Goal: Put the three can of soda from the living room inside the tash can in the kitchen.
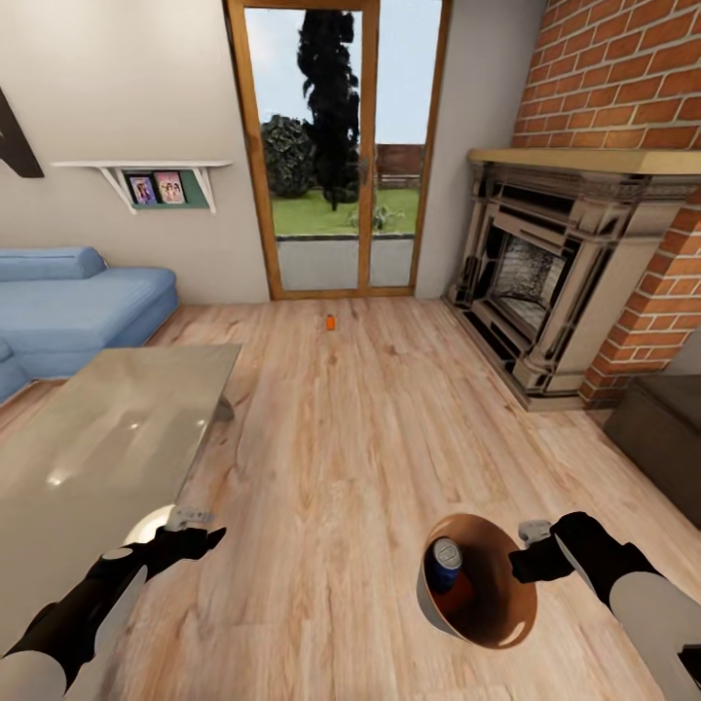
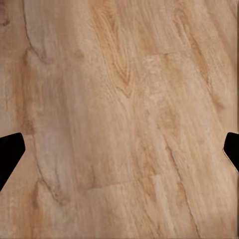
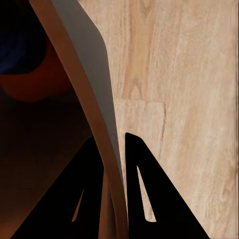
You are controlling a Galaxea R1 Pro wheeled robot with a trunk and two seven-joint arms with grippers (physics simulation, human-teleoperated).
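The trash can (image 1: 498, 589), light grey outside and brown inside, hangs tilted just above the wood floor at the lower right. My right gripper (image 1: 533, 553) is shut on its rim; in the right wrist view the fingers (image 3: 144, 184) pinch the thin wall (image 3: 87, 94) from both sides. Inside the trash can lie a blue soda can (image 1: 446, 563) and an orange one (image 1: 461, 594), blurred close-up shapes (image 3: 20, 45) in that wrist view. A second orange soda can (image 1: 330, 321) stands far off on the floor by the glass door. My left gripper (image 1: 198, 531) is open over bare floor (image 2: 119, 149).
A glass coffee table (image 1: 107, 438) stands close at the left, with a blue sofa (image 1: 68, 302) behind it. A stone fireplace (image 1: 545, 282) in a brick wall and a dark ottoman (image 1: 662, 428) line the right side. Open wood floor runs ahead to the door (image 1: 331, 146).
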